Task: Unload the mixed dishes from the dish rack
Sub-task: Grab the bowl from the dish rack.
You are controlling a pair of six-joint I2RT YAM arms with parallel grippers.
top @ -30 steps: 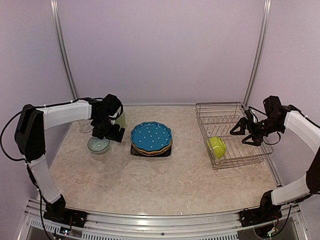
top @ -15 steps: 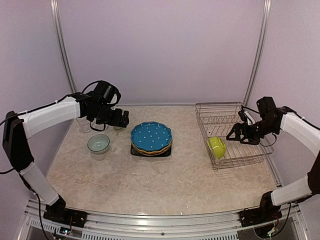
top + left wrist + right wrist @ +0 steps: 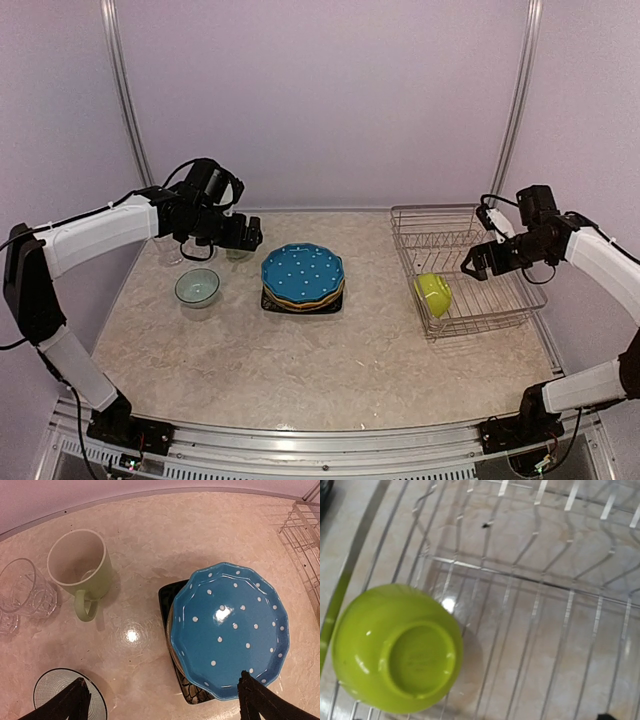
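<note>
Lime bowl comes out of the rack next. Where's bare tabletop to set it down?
Widest bare stretch: the near tabletop, in front of the blue dotted plate stack and pale bowl. Also the strip between that stack and the dish rack. Crowded: far left, where mug, glasses and bowl cluster.

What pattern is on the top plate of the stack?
Blue scalloped plate has white dots; clearest in left wrist view.

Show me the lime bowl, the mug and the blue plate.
lime bowl (image 3: 415, 662): right wrist view, its upturned base.
mug (image 3: 77, 560): left wrist view, inside its mouth.
blue plate (image 3: 230, 630): left wrist view, middle of its top face.
</note>
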